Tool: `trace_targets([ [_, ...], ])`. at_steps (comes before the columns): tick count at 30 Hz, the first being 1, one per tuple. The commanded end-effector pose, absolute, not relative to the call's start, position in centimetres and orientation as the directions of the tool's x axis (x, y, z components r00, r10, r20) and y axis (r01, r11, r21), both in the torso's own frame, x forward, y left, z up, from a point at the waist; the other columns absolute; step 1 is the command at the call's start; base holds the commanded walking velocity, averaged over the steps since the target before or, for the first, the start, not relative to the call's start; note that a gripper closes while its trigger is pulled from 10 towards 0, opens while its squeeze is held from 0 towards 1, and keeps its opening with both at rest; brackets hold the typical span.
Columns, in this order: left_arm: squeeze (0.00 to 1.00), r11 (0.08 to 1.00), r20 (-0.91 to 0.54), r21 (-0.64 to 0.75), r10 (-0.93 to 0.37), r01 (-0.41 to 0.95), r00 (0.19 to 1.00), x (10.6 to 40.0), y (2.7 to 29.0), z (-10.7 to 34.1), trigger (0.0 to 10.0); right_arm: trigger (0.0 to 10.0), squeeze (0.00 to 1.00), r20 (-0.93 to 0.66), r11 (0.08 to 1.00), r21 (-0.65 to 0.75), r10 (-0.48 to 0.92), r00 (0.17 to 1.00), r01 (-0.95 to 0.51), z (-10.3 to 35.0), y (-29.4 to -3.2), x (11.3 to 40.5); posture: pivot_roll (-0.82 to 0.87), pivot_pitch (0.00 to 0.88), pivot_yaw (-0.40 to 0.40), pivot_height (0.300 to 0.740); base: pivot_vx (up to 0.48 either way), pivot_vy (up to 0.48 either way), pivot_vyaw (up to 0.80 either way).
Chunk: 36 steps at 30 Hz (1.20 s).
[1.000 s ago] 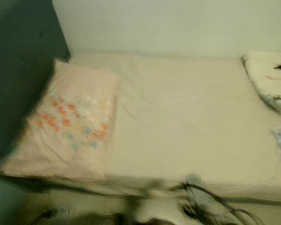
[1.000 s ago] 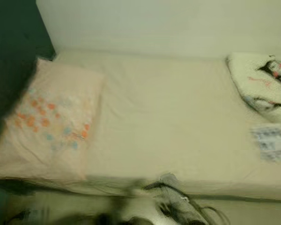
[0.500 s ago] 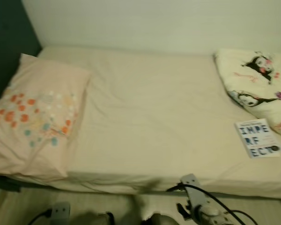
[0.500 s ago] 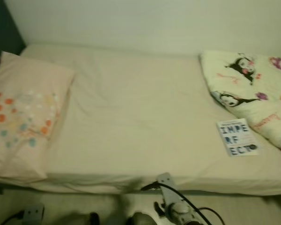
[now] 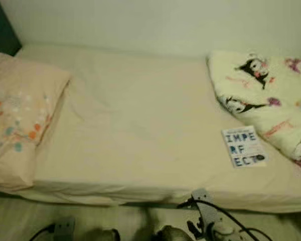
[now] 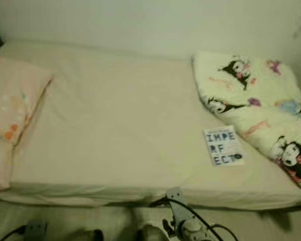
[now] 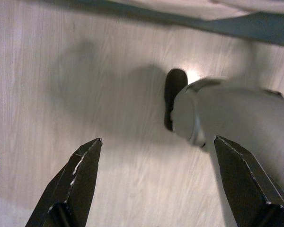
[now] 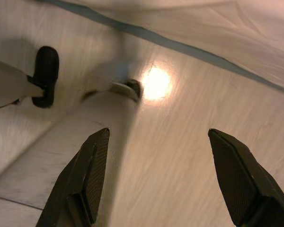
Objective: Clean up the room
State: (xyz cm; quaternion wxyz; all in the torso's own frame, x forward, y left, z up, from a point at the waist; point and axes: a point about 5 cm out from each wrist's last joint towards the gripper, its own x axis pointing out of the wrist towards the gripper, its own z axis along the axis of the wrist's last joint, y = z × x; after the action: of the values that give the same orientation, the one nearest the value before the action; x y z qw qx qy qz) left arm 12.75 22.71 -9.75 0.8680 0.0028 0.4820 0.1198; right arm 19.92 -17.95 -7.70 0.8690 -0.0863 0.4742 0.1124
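A bed with a cream sheet lies before me. On its right part rests a white book with dark block letters, flat beside a rumpled cartoon-print blanket. A peach pillow with coloured dots lies at the left end. My left gripper hangs open over pale wood floor, with my own leg and foot beneath it. My right gripper is open too, above the floor by the bed's edge. Neither holds anything.
A white wall runs behind the bed. A dark panel stands at the far left corner. Pale wood floor lies between me and the bed front. My arm hardware and cables show at the bottom.
The camera has swung right: pillow slid toward the left edge, and the book and blanket came further into view. Both arms stay hanging low.
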Motion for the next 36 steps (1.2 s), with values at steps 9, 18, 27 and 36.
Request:
trace_targets([
  [9,0.00,0.974,-0.858,0.110,0.194,-0.198,0.475,11.7,22.2,-10.2,10.0,10.0,0.00,-0.859,0.960,-0.050,0.099,0.503,-0.275,-8.0,-18.5,19.2,-0.03,0.052,0.019,0.740,0.000,-0.416,0.00],
  [18,0.00,0.975,-0.857,0.106,0.190,-0.197,0.479,11.9,22.1,-10.2,10.0,10.0,0.00,-0.858,0.961,-0.051,0.097,0.505,-0.271,-8.0,-18.6,19.2,-0.04,0.057,0.021,0.740,0.000,-0.414,0.00],
  [27,0.00,0.970,-0.847,0.104,0.202,-0.219,0.491,12.3,22.0,-10.1,10.0,10.0,0.00,-0.858,0.963,-0.050,0.095,0.505,-0.266,-8.0,-18.6,19.2,-0.03,0.066,0.021,0.740,0.000,-0.408,0.00],
  [36,0.00,0.963,-0.834,0.112,0.226,-0.246,0.504,12.8,22.2,-9.9,10.0,10.0,0.00,-0.857,0.963,-0.050,0.095,0.506,-0.265,-8.0,-18.6,19.2,-0.03,0.066,0.021,0.740,0.000,-0.043,0.00],
])
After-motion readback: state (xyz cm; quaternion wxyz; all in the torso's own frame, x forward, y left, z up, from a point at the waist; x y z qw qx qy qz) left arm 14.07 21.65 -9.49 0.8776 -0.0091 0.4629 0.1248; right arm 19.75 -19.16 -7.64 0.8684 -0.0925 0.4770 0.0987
